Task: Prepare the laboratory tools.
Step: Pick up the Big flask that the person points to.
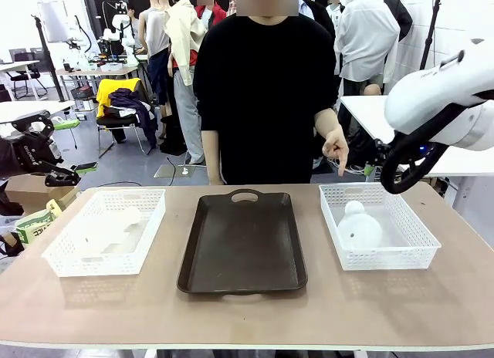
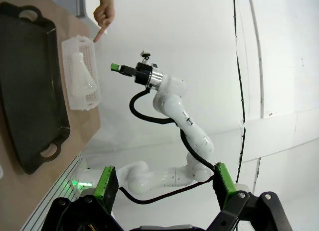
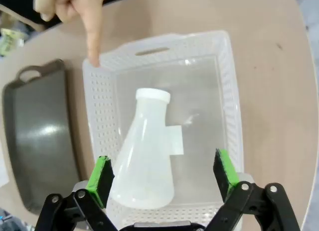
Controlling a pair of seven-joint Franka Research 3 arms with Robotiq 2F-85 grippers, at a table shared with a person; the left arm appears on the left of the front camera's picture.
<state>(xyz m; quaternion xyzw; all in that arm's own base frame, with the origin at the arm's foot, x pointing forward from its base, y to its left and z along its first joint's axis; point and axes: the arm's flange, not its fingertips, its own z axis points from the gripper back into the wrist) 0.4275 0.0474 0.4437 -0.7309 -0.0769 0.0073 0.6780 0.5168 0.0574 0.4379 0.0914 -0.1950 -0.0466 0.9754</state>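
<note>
One milky-white conical flask (image 3: 147,156) lies on its side in the right white basket (image 3: 229,91), neck toward the person; it also shows in the front view as flask (image 1: 359,228) and in the left wrist view as flask (image 2: 82,74). My right gripper (image 3: 163,171) hangs open above that basket, its green pads either side of the flask's base but well clear of it. A second flask (image 1: 112,228) lies in the left basket (image 1: 62,258). My left gripper (image 2: 164,183) is open and empty, off the table's left side (image 1: 77,171).
A dark brown tray (image 1: 243,246) lies between the baskets. The person's hand (image 1: 336,150) points a finger (image 3: 92,39) down at the right basket's far corner. My right arm (image 1: 440,103) reaches in from the upper right.
</note>
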